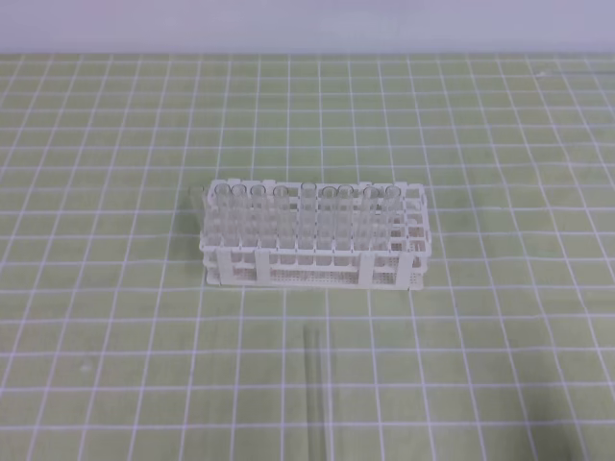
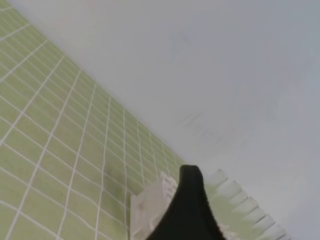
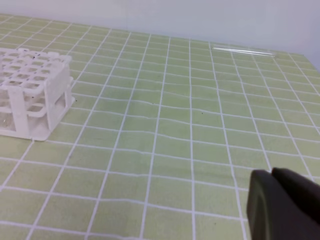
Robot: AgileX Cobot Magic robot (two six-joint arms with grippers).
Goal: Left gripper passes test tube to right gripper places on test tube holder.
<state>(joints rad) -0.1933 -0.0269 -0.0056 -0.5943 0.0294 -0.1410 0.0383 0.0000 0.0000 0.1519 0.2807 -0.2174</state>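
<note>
Clear glass, barely traceable: test tube (image 1: 313, 379) lying flat on the green gridded mat (image 1: 115, 317), in front of the white test tube holder (image 1: 312, 259), lower end cut off by the bottom edge of the high view, touched by no finger. Row of upright tubes (image 1: 317, 206) in the holder's front holes, pale and hard to count. Neither arm visible from the high view. Of the left gripper (image 2: 186, 210) only one black finger in its wrist view, tip rising just in front of the holder's end (image 2: 150, 207) and blocking most of it; second finger out of frame, so gap between fingers impossible to tell. Of the right gripper (image 3: 282, 205) only a blurred black block at the lower right corner of its wrist view, fingers together with nothing between them, holder (image 3: 32, 95) well apart to its left. Faint second clear tube (image 3: 243, 50) far beyond the right fingers, near the mat's back edge. No readable labels or writing anywhere
</note>
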